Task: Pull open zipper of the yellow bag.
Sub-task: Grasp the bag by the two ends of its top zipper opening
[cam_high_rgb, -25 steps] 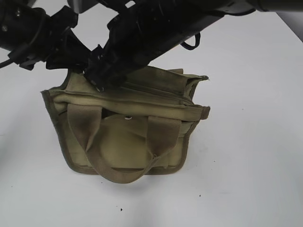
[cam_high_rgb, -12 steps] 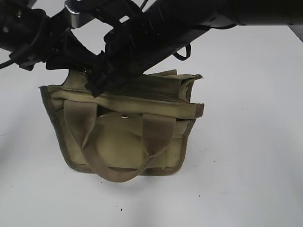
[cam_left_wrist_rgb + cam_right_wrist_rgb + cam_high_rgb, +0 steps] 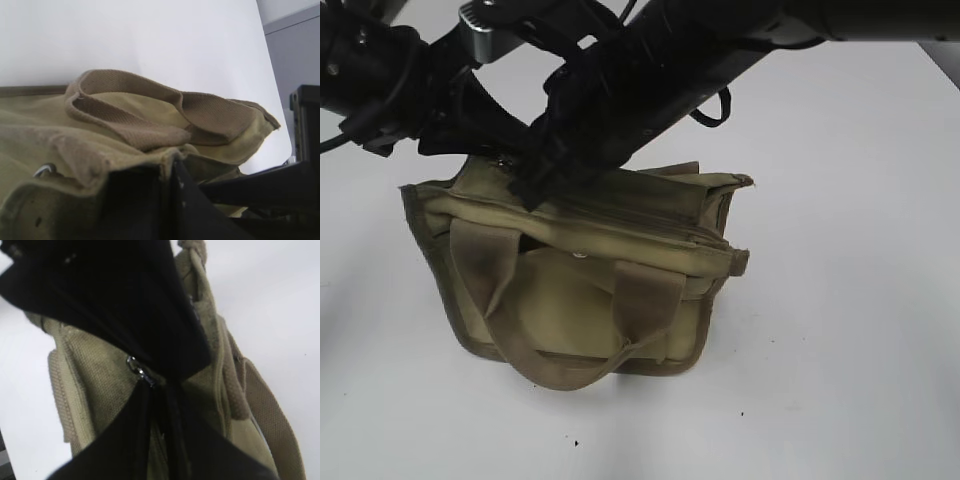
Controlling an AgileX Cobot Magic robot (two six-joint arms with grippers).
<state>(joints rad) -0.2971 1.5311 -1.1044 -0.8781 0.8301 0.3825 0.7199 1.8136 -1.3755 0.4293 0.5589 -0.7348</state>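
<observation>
The right pincer has narrowed onto the zipper pull; the yellow bag below tilts more. The left pincer, closed, grips bag fabric, tips hidden.

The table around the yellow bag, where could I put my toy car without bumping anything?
The white table is bare to the right of the yellow bag, and in front of it below the hanging handle. It is crowded over the bag's top left, where both black arms meet and the right fingers press on the fabric.

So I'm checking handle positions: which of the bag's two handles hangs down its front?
The handle nearer the camera droops in a loop down the yellow bag front; the other is mostly hidden behind it.
</observation>
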